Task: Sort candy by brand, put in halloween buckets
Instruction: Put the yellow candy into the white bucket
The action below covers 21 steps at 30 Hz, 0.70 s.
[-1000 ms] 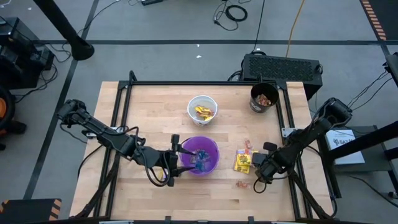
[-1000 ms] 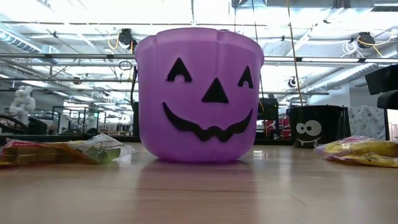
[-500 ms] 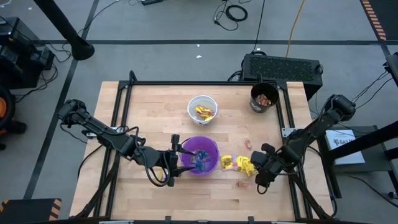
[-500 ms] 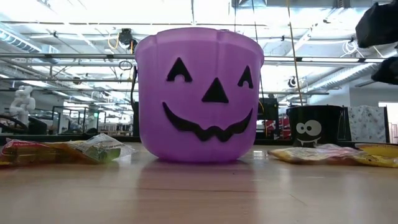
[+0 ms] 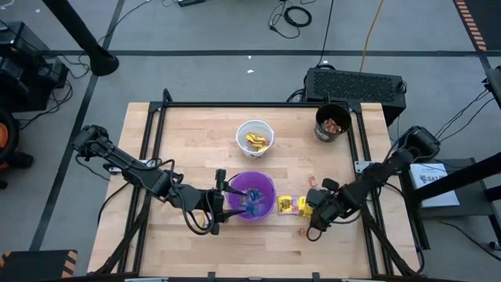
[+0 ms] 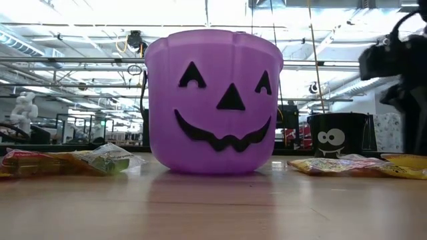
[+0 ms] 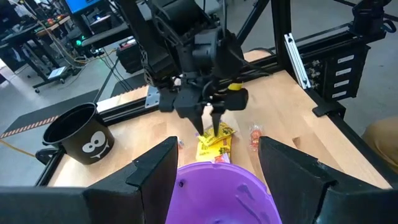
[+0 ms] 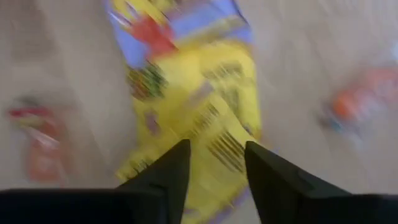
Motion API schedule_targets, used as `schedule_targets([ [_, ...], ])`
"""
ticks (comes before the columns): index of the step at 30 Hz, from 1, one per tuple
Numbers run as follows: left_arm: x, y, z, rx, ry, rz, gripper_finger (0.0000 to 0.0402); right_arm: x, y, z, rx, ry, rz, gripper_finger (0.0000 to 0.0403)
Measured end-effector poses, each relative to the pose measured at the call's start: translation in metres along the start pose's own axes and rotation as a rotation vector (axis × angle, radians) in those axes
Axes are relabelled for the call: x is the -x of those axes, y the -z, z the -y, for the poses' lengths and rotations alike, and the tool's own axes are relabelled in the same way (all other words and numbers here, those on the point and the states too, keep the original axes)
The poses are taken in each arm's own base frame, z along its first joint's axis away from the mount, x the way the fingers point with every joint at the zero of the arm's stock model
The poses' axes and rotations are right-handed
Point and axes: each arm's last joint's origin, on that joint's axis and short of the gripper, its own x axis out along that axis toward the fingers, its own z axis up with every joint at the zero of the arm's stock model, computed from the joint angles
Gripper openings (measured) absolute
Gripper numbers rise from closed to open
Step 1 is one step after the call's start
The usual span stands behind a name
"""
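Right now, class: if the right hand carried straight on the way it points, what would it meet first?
The right hand points down at the yellow candy packets lying on the table beside the purple bucket, so it would most likely meet those packets first. How far above them it is remains unclear.

Overhead view evenly lit, soft short shadows under arms on the table (image 5: 196, 125); low view strongly backlit by bright ceiling lights, upper frame washed out w/ glare, tabletop foreground soft & out of focus, dark arm at upper right blurred; right wrist view heavily motion-blurred, yellow packets (image 8: 193, 93) smeared, nothing crisp; left wrist view sharp at centre, near fingers (image 7: 155, 168) soft at bottom.
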Motion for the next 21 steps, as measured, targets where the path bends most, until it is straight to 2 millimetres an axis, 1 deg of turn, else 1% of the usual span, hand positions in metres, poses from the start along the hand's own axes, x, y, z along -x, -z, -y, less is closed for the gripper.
schedule_targets([
  [3,0.0,0.0,0.0,0.0,0.0,0.0,0.023,0.0,-0.007,-0.006,0.01,-0.071,0.05,0.0178],
  [6,0.0,0.0,0.0,-0.001,0.004,0.0,0.023,0.0,-0.01,-0.007,-0.001,-0.097,0.062,0.0191],
  [9,0.0,0.0,0.0,-0.001,0.005,0.0,0.023,-0.009,-0.007,-0.006,0.013,-0.044,0.015,0.0193],
  [11,0.0,0.0,0.0,-0.001,0.005,-0.001,0.023,-0.017,-0.006,-0.004,0.023,0.002,-0.02,0.0187],
  [13,0.0,0.0,0.0,-0.001,0.005,-0.001,0.023,-0.022,-0.007,-0.005,0.029,0.015,-0.029,0.0172],
  [15,0.0,0.0,0.0,-0.002,0.005,-0.002,0.023,-0.024,-0.007,-0.006,0.035,0.017,-0.027,0.0149],
  [18,0.0,0.0,0.0,-0.002,0.005,-0.002,0.023,-0.024,-0.007,-0.006,0.044,0.012,-0.027,0.0098],
  [21,0.0,0.0,0.0,-0.002,0.005,-0.002,0.023,-0.023,-0.007,-0.005,0.05,0.007,-0.032,0.0039],
])
